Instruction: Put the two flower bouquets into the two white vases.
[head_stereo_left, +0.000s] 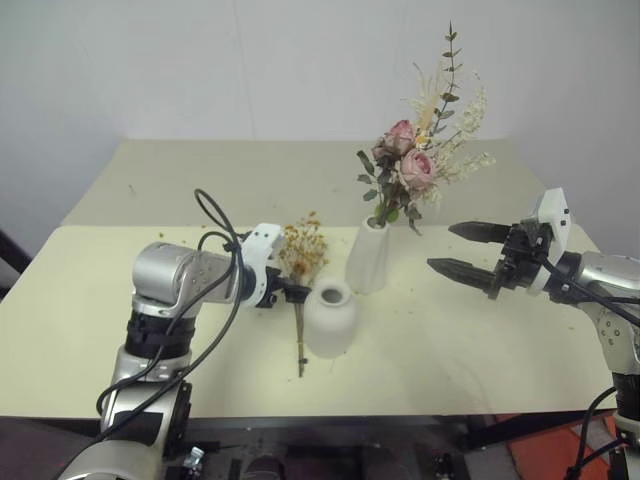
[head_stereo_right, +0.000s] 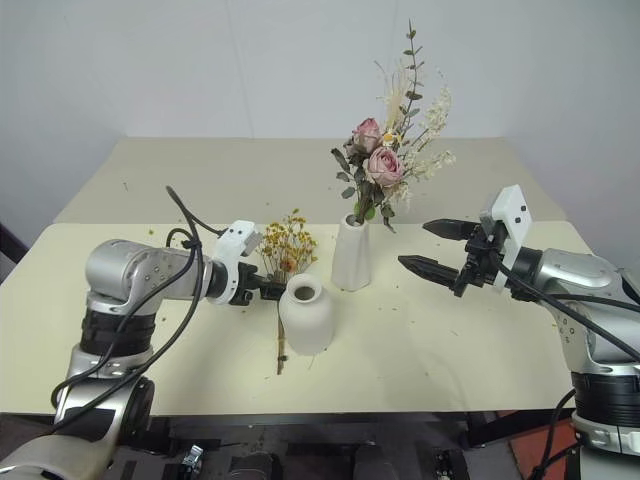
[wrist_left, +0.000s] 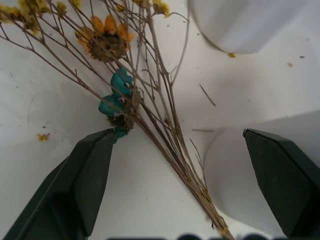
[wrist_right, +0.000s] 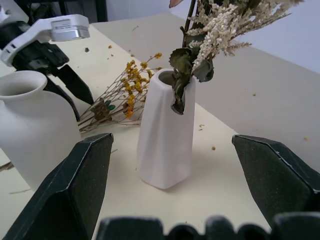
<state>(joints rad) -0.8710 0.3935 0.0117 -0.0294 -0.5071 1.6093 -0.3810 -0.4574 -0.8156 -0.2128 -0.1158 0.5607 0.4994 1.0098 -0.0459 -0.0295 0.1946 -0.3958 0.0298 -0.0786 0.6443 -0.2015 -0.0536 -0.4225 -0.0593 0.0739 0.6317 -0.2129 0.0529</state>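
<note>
The left gripper (head_stereo_right: 268, 290) was seen low over the table (head_stereo_left: 480, 350), its two black fingers (wrist_left: 82, 185) spread wide and nothing pinched between them; the thin stems of the yellow bouquet (wrist_left: 165, 135) ran between the fingers, untouched as far as could be told. That bouquet (head_stereo_left: 303, 262) was laid flat on the table, its yellow-orange blossoms spread behind the round vase (head_stereo_left: 329, 318) and its stem ends reaching past that vase toward the near table edge. The round vase stood upright just beside the left gripper, its small mouth empty. Just behind it and to its right stood the tall vase (head_stereo_left: 368, 256), upright, with the rose bouquet (head_stereo_left: 418, 165) set in its narrow mouth, pink roses, green leaves and pale sprigs rising well above it. The right gripper (head_stereo_left: 462, 250) was held above the table to the right of the tall vase, apart from it, fingers (wrist_right: 75, 190) spread and holding nothing, pointed toward the vases. Small flecks of dried petals (head_stereo_left: 430, 290) were scattered over the table. No brand, label or readable writing was made out on the vases or the grippers.
</note>
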